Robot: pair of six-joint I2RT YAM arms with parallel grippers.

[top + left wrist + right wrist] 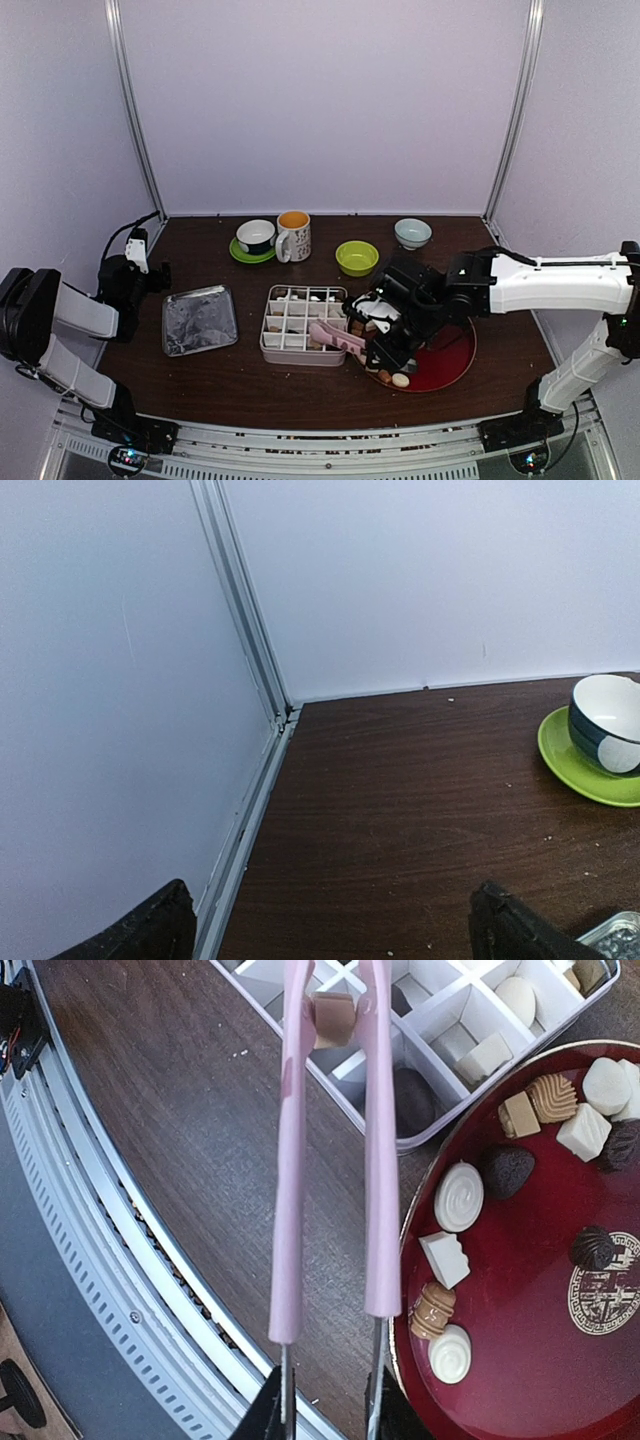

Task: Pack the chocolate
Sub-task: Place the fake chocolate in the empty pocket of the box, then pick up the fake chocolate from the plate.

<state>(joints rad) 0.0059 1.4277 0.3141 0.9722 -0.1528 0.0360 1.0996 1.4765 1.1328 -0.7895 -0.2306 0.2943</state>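
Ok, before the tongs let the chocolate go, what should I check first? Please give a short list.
1. The right gripper holds the tongs: ok.
2. The tongs pinch the tan chocolate: ok.
3. It hangs over the box, not the red plate: ok.
4. The cell below it is free: cannot tell, hidden.
5. The left gripper is open, far from the box: ok.

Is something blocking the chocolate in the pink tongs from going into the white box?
Nothing visible does. The tan chocolate, pinched in the pink tongs held by the right gripper, hangs over the white box and its open compartments.
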